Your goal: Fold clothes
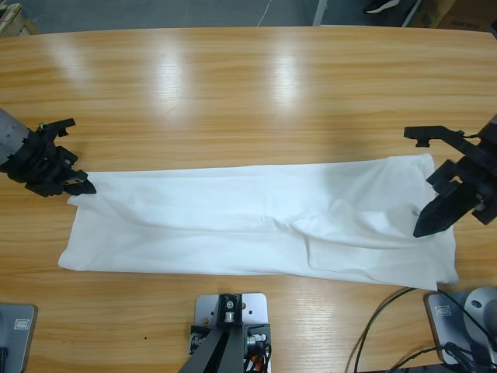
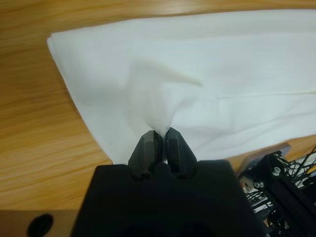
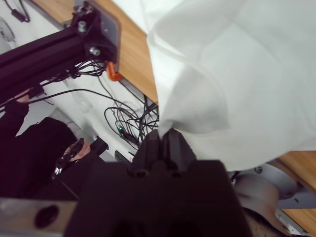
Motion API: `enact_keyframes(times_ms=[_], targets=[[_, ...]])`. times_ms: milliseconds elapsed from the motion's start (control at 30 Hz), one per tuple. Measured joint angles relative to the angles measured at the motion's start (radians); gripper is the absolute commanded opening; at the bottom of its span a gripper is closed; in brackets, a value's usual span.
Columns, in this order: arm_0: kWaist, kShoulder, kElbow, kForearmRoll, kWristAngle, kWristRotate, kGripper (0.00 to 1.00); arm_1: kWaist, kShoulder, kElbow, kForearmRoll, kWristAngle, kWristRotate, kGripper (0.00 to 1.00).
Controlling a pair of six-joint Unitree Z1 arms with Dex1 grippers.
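folded t-shirt [image 1: 256, 221], long axis along the table [image 1: 233, 85], left to right

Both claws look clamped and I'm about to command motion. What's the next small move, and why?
Probably raise both claws together, then sweep one end over the other. The left claw and right claw each pinch an opposite end of the T-shirt, which lies as a long flat strip on the table.

Bare wooden table [image 1: 248, 93] lies open beyond the T-shirt [image 1: 256, 221]; the left gripper [image 1: 81, 186] and right gripper [image 1: 423, 225] flank its ends.
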Motion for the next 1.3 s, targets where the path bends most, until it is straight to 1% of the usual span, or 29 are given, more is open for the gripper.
enact_keyframes(times_ms=[200, 333, 367, 400, 433, 467, 600, 667, 733, 833, 900, 933, 1000, 1133, 1200, 1300], targets=[[0.000, 0.041, 0.000, -0.026, 0.009, -0.001, 0.000, -0.089, 0.028, 0.004, -0.024, -0.059, 0.000, 0.000], [0.000, 0.045, 0.000, -0.029, 0.009, -0.006, 0.000, -0.109, 0.044, 0.004, -0.016, -0.096, 0.000, 0.000], [0.000, 0.045, 0.000, -0.029, 0.009, -0.006, 0.270, -0.109, 0.052, 0.002, -0.008, -0.102, 0.000, 0.327], [0.000, 0.048, 0.000, -0.029, 0.008, -0.006, 0.723, -0.109, 0.062, -0.001, 0.002, -0.110, 0.000, 0.911], [0.000, 0.052, 0.000, -0.028, 0.003, -0.006, 0.945, -0.109, 0.071, -0.004, 0.015, -0.118, 0.001, 1.000], [0.000, 0.059, 0.000, -0.025, -0.005, -0.006, 0.969, -0.109, 0.081, -0.007, 0.027, -0.123, 0.003, 1.000], [0.000, 0.088, -0.001, -0.003, -0.019, 0.005, 0.974, -0.097, 0.097, -0.010, 0.069, -0.160, 0.033, 1.000], [0.000, 0.088, -0.001, 0.011, -0.021, 0.008, 0.998, -0.084, 0.084, -0.011, 0.083, -0.194, 0.068, 1.000], [0.000, 0.080, -0.005, 0.022, -0.021, 0.020, 1.000, -0.060, 0.038, -0.015, 0.094, -0.238, 0.098, 0.998], [0.000, 0.021, -0.019, 0.035, -0.021, 0.043, 1.000, -0.011, -0.052, -0.036, 0.087, -0.275, 0.112, 0.985], [0.000, -0.021, -0.045, 0.048, -0.021, 0.060, 1.000, 0.022, -0.100, -0.039, 0.039, -0.277, 0.103, 0.897], [0.000, -0.031, -0.057, 0.058, -0.021, 0.077, 1.000, 0.036, -0.113, -0.039, 0.012, -0.271, 0.085, 0.892], [-0.012, -0.036, -0.080, 0.076, -0.021, 0.117, 0.996, 0.069, -0.123, -0.036, -0.051, -0.251, 0.045, 0.839], [-0.074, -0.035, -0.104, 0.092, -0.022, 0.174, 0.996, 0.124, -0.094, -0.021, -0.171, -0.189, -0.009, 0.839], [-0.095, -0.033, -0.104, 0.098, -0.022, 0.185, 0.996, 0.138, -0.045, -0.014, -0.226, -0.179, -0.022, 0.839], [-0.102, -0.032, -0.104, 0.100, -0.022, 0.188, 0.996, 0.143, 0.029, 0.027, -0.312, -0.176, -0.028, 0.839]])
